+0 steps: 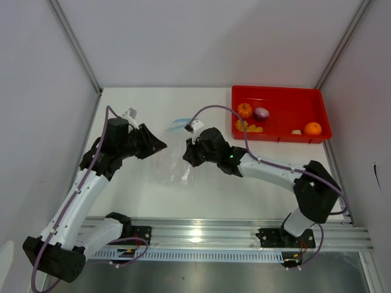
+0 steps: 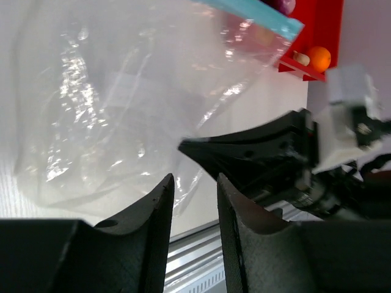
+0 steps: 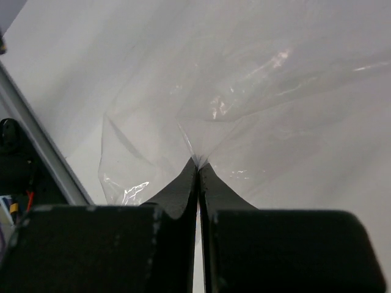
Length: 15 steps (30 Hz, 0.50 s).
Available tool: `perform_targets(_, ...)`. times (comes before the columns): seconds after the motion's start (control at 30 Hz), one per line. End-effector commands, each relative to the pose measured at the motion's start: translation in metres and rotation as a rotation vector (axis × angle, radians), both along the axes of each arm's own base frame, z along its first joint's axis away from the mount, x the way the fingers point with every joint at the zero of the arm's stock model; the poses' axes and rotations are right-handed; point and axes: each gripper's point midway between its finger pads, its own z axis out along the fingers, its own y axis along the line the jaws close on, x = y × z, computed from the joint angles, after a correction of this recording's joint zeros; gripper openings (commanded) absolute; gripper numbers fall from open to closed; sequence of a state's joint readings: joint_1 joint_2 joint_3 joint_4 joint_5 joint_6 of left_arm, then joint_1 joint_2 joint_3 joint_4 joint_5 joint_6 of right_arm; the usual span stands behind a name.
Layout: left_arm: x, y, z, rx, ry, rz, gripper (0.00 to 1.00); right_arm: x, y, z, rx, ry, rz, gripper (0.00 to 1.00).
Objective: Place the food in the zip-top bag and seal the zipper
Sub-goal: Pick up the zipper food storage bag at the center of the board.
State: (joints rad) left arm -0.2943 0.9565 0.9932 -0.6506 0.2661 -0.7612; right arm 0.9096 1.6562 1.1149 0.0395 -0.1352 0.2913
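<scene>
The clear zip-top bag [image 1: 173,166] hangs above the white table between my two grippers, and its light blue zipper [image 1: 179,122] is at its far end. My right gripper [image 1: 187,156] is shut, pinching a fold of the bag's film [image 3: 197,162]. My left gripper [image 1: 157,146] is open beside the bag's left edge, with nothing between its fingers [image 2: 160,201]. The left wrist view shows the bag [image 2: 116,97], the zipper [image 2: 256,15] and the right gripper [image 2: 244,155]. The food is in the red tray: pumpkin [image 1: 244,110], purple piece [image 1: 261,113], yellow chunks [image 1: 249,127], whitish piece [image 1: 296,131] and orange ball [image 1: 313,128].
The red tray [image 1: 281,97] stands at the back right, against the right wall. White walls close in the table on three sides. A metal rail [image 1: 201,229] with the arm bases runs along the near edge.
</scene>
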Motion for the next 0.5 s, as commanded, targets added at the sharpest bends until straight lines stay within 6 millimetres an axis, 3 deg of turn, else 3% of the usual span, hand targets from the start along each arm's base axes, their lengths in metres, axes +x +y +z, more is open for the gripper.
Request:
perform_targets(0.0,0.012,-0.016,0.046,-0.078,-0.102,-0.028,0.38,0.019,-0.043,0.027,-0.088,-0.210,-0.105,0.00)
perform_targets(0.07,0.016,-0.027,0.046,-0.080,-0.095,-0.079,0.43,0.014,-0.060,0.040,-0.100,-0.287,-0.102,0.00)
perform_targets(0.1,0.020,-0.033,0.062,-0.083,-0.156,-0.118,0.45,0.013,-0.064,0.043,-0.104,-0.305,-0.104,0.00)
perform_targets(0.13,0.021,-0.040,0.066,-0.089,-0.173,-0.153,0.47,0.010,-0.070,0.053,-0.092,-0.327,-0.098,0.00)
perform_targets(0.2,0.021,-0.053,0.076,-0.113,-0.223,-0.237,0.53,0.004,-0.076,0.052,-0.109,-0.347,-0.059,0.00)
perform_targets(0.23,0.028,-0.060,0.089,-0.136,-0.313,-0.271,0.56,0.004,-0.079,0.055,-0.096,-0.346,-0.053,0.00)
perform_targets(0.33,0.025,-0.075,0.095,-0.163,-0.431,-0.409,0.61,-0.008,-0.087,0.055,-0.091,-0.329,0.015,0.00)
perform_targets(0.4,0.025,-0.082,0.111,-0.157,-0.573,-0.494,0.63,-0.017,-0.092,0.058,-0.050,-0.303,0.067,0.00)
perform_targets(0.43,0.024,-0.086,0.106,-0.155,-0.613,-0.530,0.64,-0.021,-0.093,0.059,-0.036,-0.295,0.089,0.00)
perform_targets(0.47,0.025,-0.088,0.125,-0.156,-0.747,-0.557,0.67,-0.023,-0.097,0.062,-0.024,-0.290,0.098,0.00)
